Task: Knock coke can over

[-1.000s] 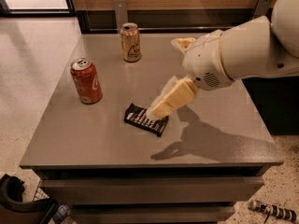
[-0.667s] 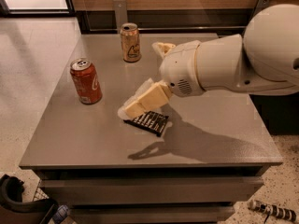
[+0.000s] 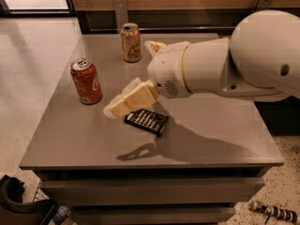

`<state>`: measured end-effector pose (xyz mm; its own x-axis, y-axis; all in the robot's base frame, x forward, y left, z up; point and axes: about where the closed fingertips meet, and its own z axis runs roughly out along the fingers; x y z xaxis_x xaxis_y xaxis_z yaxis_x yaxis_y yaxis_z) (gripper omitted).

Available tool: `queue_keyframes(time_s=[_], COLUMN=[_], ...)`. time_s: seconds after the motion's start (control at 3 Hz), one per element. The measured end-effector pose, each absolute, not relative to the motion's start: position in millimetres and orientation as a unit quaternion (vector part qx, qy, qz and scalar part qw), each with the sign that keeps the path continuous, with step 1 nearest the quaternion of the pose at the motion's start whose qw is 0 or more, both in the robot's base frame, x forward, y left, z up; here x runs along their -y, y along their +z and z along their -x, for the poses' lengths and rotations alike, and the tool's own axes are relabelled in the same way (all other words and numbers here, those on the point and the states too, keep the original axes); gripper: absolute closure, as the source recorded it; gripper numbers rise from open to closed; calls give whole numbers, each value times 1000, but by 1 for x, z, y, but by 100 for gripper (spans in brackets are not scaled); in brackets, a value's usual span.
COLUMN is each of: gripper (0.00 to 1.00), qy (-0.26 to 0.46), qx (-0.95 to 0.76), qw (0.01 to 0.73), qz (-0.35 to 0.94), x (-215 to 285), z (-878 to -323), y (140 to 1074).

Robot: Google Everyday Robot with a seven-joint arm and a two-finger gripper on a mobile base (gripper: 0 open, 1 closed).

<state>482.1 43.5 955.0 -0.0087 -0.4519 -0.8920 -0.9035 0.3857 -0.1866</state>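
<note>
My fingers are wide open, pinching nothing, and my gripper hangs above the grey table with its tip pointing down and to the left. The tip sits just beside the coke can, at about the level of the can's top, with a narrow gap between them and no contact.

The coke can stands upright on the left part of the table, silver top up; what it holds cannot be seen. A gold can stands upright near the far edge, well apart from the red one, its contents likewise hidden. A dark ribbed packet lies flat on the table just below and to the right of my gripper.

Behind the fingers, my white wrist housing reaches in from the right, sloping down from a large rounded joint. My arm's shadow falls across the front of the table.
</note>
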Motion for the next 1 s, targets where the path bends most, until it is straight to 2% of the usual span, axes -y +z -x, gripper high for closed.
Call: queue_keyframes(time_s=[1.0], gripper=[0], qy=[324], qx=[-654], qw=[527], qz=[435], x=[-86], z=[-563], y=[904])
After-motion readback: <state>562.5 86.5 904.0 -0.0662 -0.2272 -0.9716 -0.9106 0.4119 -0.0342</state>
